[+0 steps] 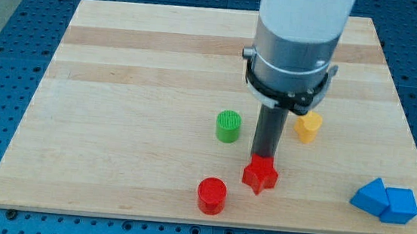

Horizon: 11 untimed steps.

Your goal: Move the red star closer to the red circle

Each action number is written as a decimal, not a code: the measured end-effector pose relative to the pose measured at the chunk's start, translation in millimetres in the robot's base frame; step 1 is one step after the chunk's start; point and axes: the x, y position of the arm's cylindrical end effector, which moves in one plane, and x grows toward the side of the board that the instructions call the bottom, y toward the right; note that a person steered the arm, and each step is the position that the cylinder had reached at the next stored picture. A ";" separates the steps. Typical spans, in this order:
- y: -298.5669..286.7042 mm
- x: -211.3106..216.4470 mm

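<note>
The red star (260, 176) lies on the wooden board (135, 88) near the view's bottom, right of centre. The red circle (211, 195) stands a short way to its lower left, with a small gap between them. My tip (263, 158) is at the star's upper edge, touching or almost touching it, on the side away from the circle. The rod rises straight from there into the arm's grey and white body (297, 41).
A green circle (228, 126) stands just left of the rod. A yellow block (307, 126) sits to the rod's right. Two blue blocks (384, 201) lie together near the board's bottom right corner. The board's bottom edge runs close below the red circle.
</note>
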 end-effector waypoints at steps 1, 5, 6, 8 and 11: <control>8.6 4.5; 23.7 19.5; 10.0 23.0; 3.0 45.6; 19.3 50.8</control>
